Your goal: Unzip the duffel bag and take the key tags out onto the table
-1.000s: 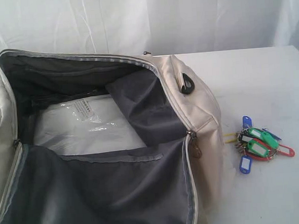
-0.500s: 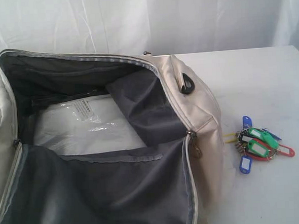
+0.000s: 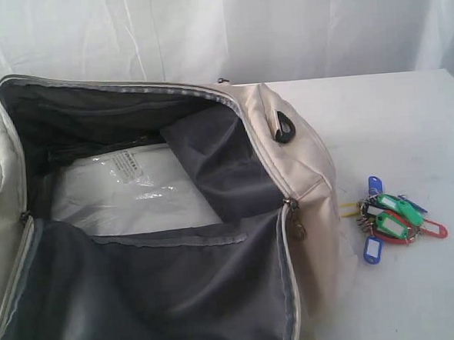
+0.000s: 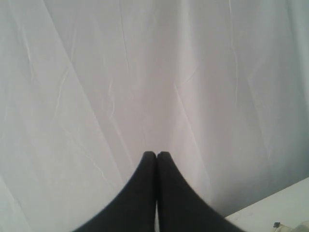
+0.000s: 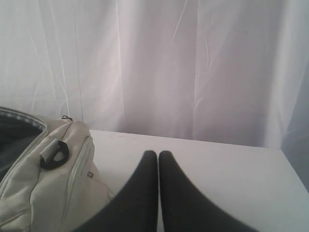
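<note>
Exterior view: large cream-beige fabric duffel bag (image 3: pixel 304 173) lies w/ its grey zipper run open and the top flap folded down, dark grey lining showing. Inside sits a flat white packet in clear plastic wrap (image 3: pixel 128 193); no tags visible in there. Small bunch of plastic key tags in blue, green, red & yellow (image 3: pixel 392 218) lies on the wide plain white table (image 3: pixel 393 113), just beside the bag's end w/ the black oval eyelet (image 3: pixel 284 128), apart from the fabric. No arm in this view. Judging by the layout: unzip done, tags out, nothing obvious left.

Left wrist view: black left gripper (image 4: pixel 156 155) has its jaws pressed together, holding nothing. It's aimed at the white curtain backdrop (image 4: pixel 96 72). Only a bit of table edge shows, so it's prob. well away from the bag.

Right wrist view: black right gripper (image 5: pixel 158 153) has its jaws closed tip to tip, empty. It's raised over bare table beside the bag's eyelet end. Tags not visible here. Both arms look clear of the bag.
</note>
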`<state>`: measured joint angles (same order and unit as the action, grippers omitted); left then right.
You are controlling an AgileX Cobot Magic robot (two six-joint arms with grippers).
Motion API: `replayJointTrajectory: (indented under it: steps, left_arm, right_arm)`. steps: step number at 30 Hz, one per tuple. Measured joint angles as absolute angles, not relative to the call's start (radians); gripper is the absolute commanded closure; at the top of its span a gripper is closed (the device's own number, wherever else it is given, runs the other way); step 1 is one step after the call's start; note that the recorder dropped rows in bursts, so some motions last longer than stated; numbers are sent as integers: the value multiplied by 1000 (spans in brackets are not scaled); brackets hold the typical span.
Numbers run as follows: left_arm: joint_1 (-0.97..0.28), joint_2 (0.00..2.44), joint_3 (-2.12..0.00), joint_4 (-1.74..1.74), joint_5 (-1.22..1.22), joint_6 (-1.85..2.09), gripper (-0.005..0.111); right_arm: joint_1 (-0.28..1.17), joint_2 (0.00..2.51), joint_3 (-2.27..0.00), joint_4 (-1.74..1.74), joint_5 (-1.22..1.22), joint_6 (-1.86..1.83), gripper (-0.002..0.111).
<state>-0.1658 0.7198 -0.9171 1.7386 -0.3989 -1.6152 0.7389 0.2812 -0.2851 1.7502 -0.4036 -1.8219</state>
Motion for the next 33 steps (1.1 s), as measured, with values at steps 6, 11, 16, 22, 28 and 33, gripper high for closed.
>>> replayJointTrajectory:
  steps: [6, 11, 16, 22, 28, 33]
  left_arm:
    - [-166, 719, -867, 1619, -392, -1581, 107]
    - [-166, 717, -723, 1297, -394, -1351, 107]
    - [-166, 707, -593, 1020, -394, -1127, 107]
    - [-166, 658, -512, 878, -387, -966, 107]
    - [-166, 651, -506, 869, -363, -951, 107]
    - [-166, 635, -506, 883, -194, -956, 107]
  right_arm:
    - [739, 281, -285, 1750, -404, -1822, 107]
    - [739, 281, -285, 1750, -404, -1820, 107]
    - [739, 281, -285, 1750, -404, -1820, 107]
    - [739, 281, -285, 1750, -404, -1820, 107]
    - [739, 281, -285, 1750, -404, -1820, 107]
    - [739, 281, -285, 1750, -404, -1820, 107]
